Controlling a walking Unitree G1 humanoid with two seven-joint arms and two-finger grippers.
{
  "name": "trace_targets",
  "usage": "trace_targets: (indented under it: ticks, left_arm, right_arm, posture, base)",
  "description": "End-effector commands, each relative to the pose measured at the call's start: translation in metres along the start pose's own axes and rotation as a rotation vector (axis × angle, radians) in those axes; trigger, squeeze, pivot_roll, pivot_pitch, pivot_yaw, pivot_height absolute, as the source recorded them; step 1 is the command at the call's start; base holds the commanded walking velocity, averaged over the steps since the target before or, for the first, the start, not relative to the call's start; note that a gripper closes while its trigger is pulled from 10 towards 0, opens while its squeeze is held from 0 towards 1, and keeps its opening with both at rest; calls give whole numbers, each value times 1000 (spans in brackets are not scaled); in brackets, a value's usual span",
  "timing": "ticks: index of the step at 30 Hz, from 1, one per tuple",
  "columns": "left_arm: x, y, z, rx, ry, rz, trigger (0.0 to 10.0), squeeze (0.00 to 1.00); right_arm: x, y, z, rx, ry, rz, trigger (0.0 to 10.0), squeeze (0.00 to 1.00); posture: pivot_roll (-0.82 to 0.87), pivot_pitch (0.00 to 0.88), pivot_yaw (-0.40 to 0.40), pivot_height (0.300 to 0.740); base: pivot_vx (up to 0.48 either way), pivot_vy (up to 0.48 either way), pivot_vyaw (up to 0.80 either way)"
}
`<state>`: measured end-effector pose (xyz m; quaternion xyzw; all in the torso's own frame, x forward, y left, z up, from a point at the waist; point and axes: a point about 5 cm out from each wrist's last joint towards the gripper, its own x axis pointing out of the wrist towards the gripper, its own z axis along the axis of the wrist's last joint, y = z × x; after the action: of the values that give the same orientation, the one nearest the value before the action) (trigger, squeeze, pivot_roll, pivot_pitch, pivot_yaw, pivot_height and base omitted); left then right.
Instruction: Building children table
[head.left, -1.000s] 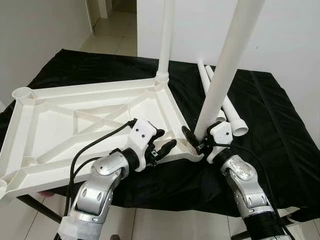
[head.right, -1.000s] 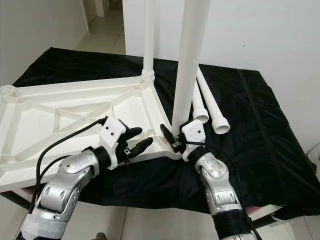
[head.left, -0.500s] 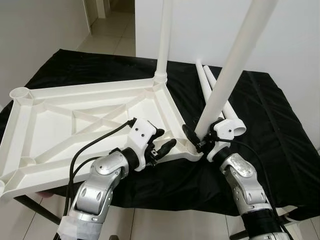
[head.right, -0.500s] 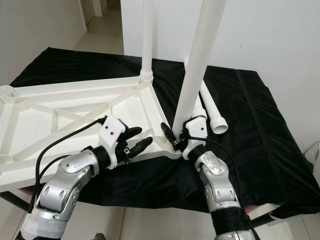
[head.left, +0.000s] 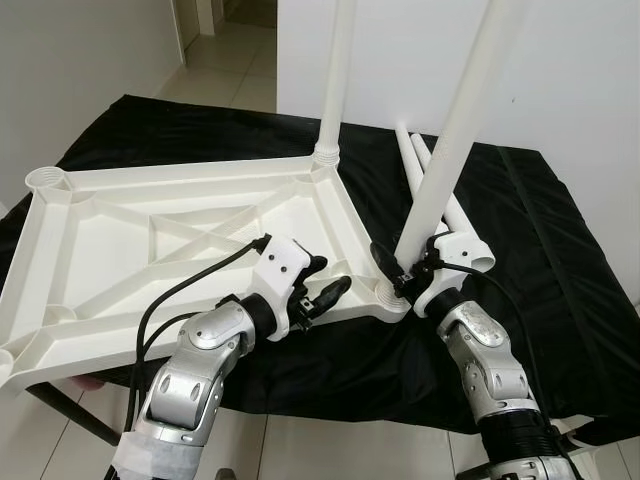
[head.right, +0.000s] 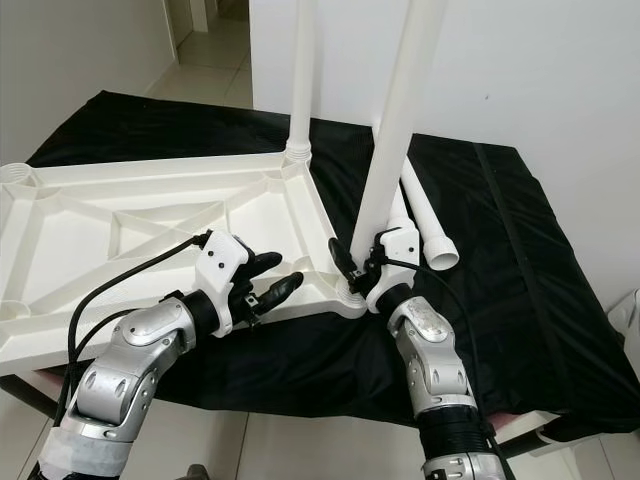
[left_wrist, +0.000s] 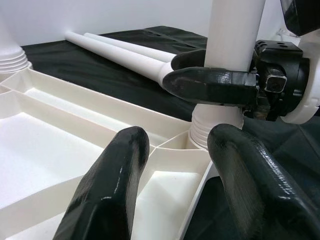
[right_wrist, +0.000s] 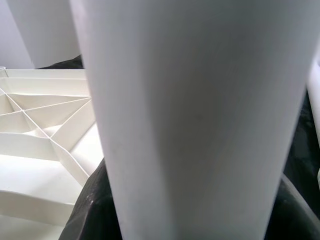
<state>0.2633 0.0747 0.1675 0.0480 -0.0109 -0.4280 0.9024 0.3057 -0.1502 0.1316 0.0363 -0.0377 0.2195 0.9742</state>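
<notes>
The right gripper (head.left: 400, 272) is clamped on the base of a leg (head.left: 450, 150), and over the last second that leg has swung from a hard lean towards upright, its ribbed foot now seated in the near corner socket (left_wrist: 215, 127) just below the fingers. I judge the leg is entering its socket, though it is still a little tilted, so it needs straightening and pressing or turning home. Just to that gripper's left, the left gripper (head.left: 325, 290) hovers half open and empty over the tabletop (head.left: 150, 250), which lies underside up, white and ribbed. Beyond, a fitted leg (head.left: 335, 80) stands upright in the far corner. Past the right gripper, two spare legs (head.left: 460, 215) lie on the black cloth (head.left: 560, 270).
</notes>
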Motion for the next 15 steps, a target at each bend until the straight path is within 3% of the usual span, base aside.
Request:
trace_targets:
  ticks: [1, 9, 15]
  left_arm:
    - [-1, 3, 3, 12, 0, 71, 10000, 0]
    - [-2, 4, 5, 15, -1, 73, 10000, 0]
    - [-3, 5, 6, 17, -1, 79, 10000, 0]
  right_arm:
    - [-19, -15, -38, 170, 140, -174, 10000, 0]
    - [-27, -21, -41, 221, 110, -261, 10000, 0]
    - [-34, -8, -39, 130, 46, -212, 10000, 0]
  posture:
    - [126, 64, -36, 740]
    - [127, 69, -34, 740]
    - [129, 72, -30, 740]
  base:
    - [0, 0, 0]
    - [0, 0, 0]
    - [0, 0, 0]
